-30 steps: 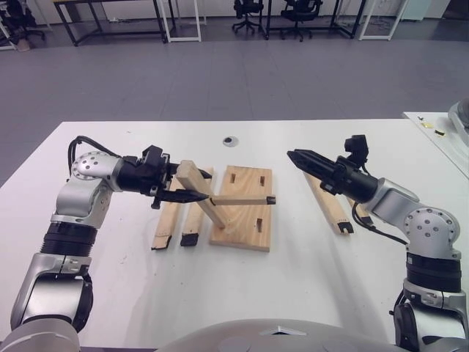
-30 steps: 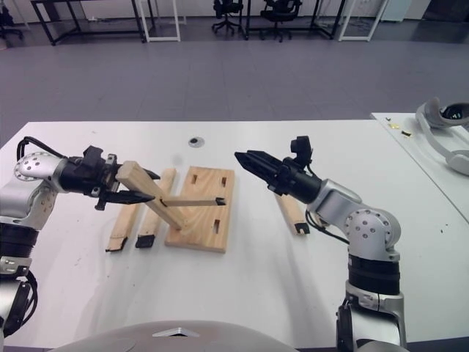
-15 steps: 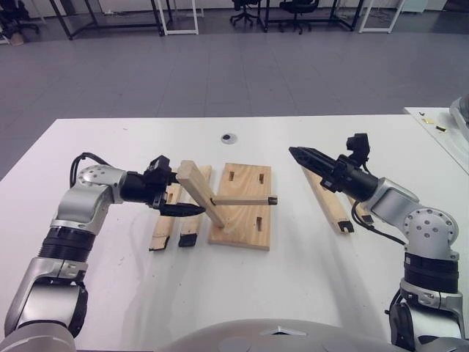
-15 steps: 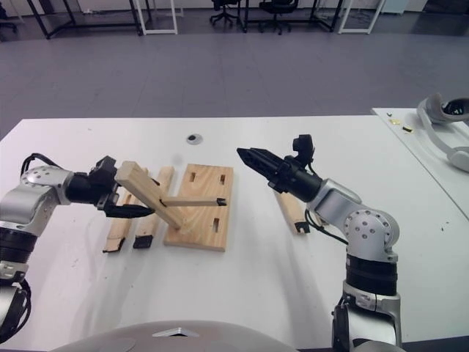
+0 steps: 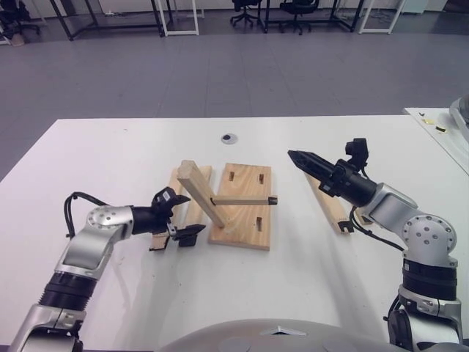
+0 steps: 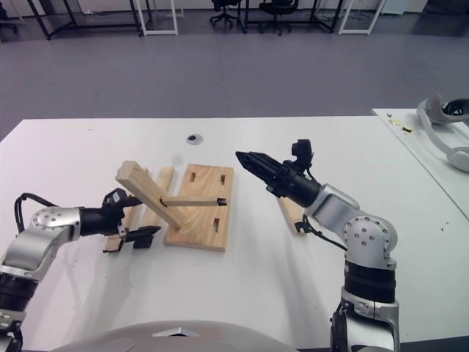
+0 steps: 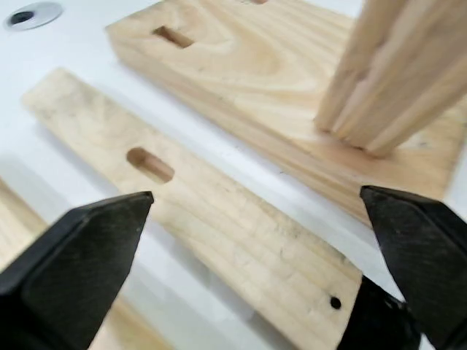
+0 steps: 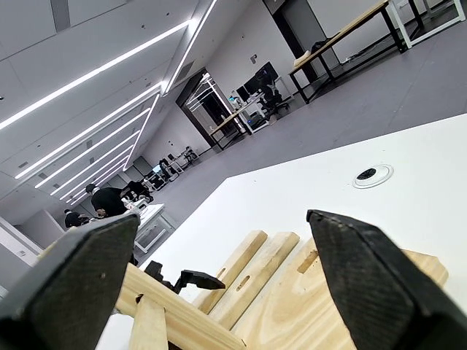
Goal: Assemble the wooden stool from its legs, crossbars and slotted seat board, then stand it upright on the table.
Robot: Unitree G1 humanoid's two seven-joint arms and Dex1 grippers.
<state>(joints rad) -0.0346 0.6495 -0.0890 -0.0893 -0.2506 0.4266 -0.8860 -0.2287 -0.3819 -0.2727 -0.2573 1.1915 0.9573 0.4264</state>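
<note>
Left gripper [image 7: 255,197] wide open, low astride a loose leg [image 7: 102,131] just left of the seat board [image 5: 245,220], likely lining up a grab; right gripper [image 5: 300,159] also open, hovering right of the board, clear of the tilted slotted-in leg [image 5: 201,189].

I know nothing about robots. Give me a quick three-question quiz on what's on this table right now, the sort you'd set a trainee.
1. True or false: the seat board lies flat on the table.
2. How many legs stand up from it? A: none. B: one. C: four.
3. Fill in the blank: the left gripper sits low with a finger on either side of a loose leg, and its fingers are ____.

Key
1. True.
2. B: only the tilted leg, which has a crossbar sticking out of its side.
3. Open.
</note>
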